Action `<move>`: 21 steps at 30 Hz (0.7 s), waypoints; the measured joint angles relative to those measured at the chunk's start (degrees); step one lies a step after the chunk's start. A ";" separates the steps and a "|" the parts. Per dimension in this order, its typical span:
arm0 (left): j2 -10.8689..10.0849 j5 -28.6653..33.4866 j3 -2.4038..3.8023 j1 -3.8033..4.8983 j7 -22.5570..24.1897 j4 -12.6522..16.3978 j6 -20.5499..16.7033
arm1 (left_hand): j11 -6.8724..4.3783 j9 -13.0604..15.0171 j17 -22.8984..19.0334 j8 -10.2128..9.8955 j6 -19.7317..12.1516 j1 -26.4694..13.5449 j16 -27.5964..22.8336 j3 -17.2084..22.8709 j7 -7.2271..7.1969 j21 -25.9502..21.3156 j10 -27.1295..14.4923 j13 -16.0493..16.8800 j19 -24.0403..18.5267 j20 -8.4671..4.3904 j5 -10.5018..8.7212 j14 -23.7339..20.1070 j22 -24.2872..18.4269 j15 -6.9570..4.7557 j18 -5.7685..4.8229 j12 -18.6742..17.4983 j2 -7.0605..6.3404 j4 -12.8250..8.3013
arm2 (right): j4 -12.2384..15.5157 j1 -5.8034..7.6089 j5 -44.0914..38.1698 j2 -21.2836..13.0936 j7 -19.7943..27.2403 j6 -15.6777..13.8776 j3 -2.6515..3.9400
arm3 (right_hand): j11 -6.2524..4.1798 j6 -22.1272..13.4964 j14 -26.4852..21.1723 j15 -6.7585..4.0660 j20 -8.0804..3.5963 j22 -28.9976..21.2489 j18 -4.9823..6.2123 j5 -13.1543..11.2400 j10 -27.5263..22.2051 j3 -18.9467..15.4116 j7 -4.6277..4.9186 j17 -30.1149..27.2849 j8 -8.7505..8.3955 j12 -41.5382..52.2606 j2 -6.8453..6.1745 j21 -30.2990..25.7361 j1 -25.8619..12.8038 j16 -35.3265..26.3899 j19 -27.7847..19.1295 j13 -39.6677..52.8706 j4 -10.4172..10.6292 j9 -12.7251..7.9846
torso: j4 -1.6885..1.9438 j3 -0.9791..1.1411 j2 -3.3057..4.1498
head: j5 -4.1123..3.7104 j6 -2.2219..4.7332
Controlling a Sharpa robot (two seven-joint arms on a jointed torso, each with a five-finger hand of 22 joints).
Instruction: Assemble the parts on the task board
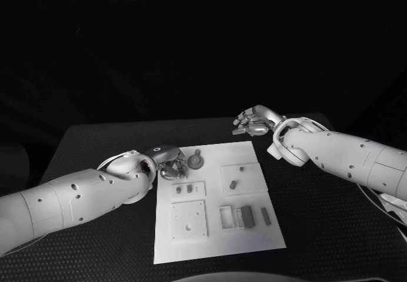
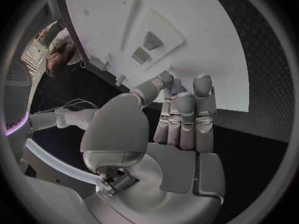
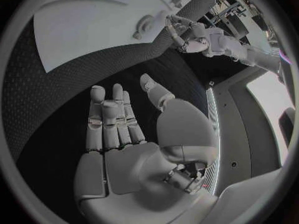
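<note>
Here my left hand [image 1: 167, 161] hangs over the task board's [image 1: 254, 235] far-left edge, fingers together and holding a small part, just beside the round part [image 1: 196, 159]. My right hand [image 1: 254, 122] waits beyond the far-right corner, fingers loosely apart, keeping clear.

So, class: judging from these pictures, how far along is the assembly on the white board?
Early. Nothing looks joined: small parts lie loose on the task board. The left hand is at the board's far-left edge beside the round part, holding a small part. The right hand hovers open beyond the board.
</note>
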 measured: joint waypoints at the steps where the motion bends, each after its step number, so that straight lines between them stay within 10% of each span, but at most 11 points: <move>1: 0.04 0.00 -0.03 -0.02 0.00 0.00 0.05 | 0.00 0.00 0.00 0.00 0.00 -0.01 0.00 0.02 0.00 0.00 0.00 0.00 0.06 0.06 0.00 0.01 0.00 -0.01 0.00 0.00 -0.02 0.02 | 0.00 0.00 0.00 0.00 0.00 0.00 0.00 | -0.07 0.08 0.00 0.00 0.00 0.00 -0.01 0.00 0.07 0.00 0.08 0.00 0.00 -0.21 0.00 0.00 0.00 0.00 0.00 0.00 0.00 0.00 | 0.00 0.00 0.00 | 0.00 0.01; 21: 0.43 -0.04 -0.74 0.02 0.14 -0.27 0.74 | -0.09 0.03 -0.06 -0.02 0.11 0.05 0.00 0.03 -0.11 0.00 -0.10 -0.05 -0.07 -0.06 -0.02 0.02 0.03 -0.02 0.00 -0.12 0.02 0.03 | 0.00 0.00 0.01 0.07 0.00 0.15 0.00 | -0.09 0.07 0.01 0.01 0.00 0.00 -0.05 0.00 0.04 0.00 0.07 -0.05 0.00 -0.44 0.23 0.00 -0.23 0.00 0.00 -0.11 0.00 0.00 | 0.02 0.01 0.00 | -0.12 -0.51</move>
